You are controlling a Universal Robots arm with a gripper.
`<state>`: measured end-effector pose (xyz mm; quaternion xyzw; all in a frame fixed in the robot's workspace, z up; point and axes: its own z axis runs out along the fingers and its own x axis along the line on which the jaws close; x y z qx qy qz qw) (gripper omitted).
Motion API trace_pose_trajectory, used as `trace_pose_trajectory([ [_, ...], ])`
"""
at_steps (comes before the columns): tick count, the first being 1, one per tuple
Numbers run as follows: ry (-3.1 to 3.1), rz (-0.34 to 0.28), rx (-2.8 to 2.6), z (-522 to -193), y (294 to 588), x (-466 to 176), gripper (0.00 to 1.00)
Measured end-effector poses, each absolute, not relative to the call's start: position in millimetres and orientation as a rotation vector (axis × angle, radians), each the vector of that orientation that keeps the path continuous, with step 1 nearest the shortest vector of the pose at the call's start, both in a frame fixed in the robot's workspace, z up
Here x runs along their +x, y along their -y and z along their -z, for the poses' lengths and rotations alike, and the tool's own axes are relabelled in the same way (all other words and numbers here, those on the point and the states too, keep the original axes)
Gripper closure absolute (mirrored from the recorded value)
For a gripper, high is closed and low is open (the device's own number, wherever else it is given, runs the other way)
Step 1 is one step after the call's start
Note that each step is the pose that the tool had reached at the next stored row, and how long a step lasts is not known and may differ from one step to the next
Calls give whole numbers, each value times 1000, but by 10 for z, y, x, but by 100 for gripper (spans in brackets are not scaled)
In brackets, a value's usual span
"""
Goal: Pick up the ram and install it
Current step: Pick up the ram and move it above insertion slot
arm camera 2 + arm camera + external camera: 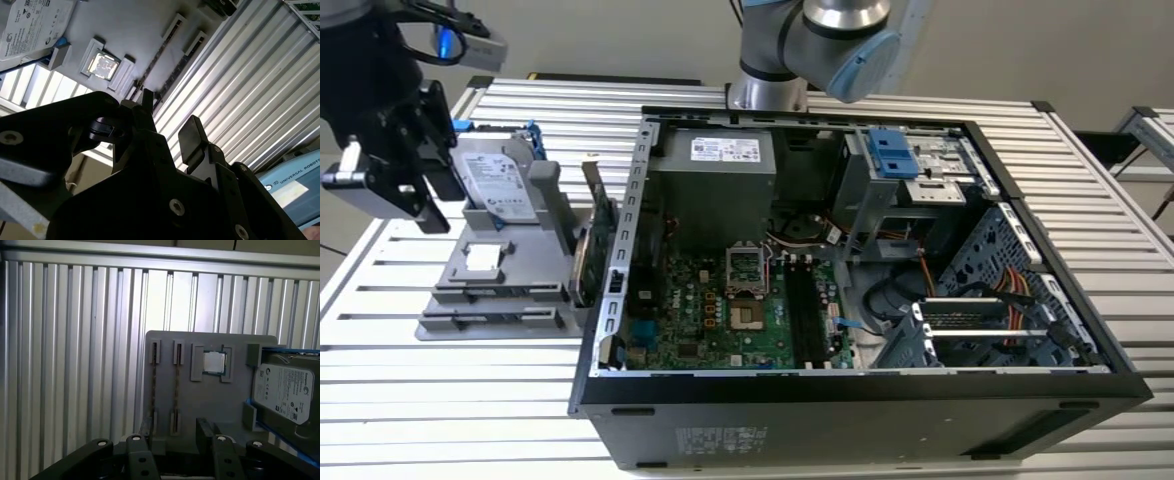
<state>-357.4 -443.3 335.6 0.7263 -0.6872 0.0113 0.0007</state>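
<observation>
The ram shows as two thin dark sticks seen edge-on, standing side by side in the slots of a grey holder (215, 410). One stick (176, 387) lies in line with the gap of my gripper (174, 432); the other stick (153, 387) is beside it. In the second wrist view the black fingers (192, 135) stand apart above the same sticks (165, 45), with nothing between them. In the exterior view my gripper (414, 200) hangs above the holder (550, 200) at the view's left, apart from it. The motherboard's long black slots (807, 310) lie inside the open case.
On the holder a silver hard drive with blue handles (500, 175) leans, a square processor chip (215, 361) sits in a pocket, and a green expansion card (594, 250) stands beside the case wall. The open computer case (854, 390) rests on a slatted metal table (440, 400).
</observation>
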Motion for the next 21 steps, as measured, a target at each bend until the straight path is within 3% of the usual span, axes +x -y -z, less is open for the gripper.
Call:
trace_pose_trajectory([
  [21,2152,-48,2275,-3298,4433,-3574,0],
])
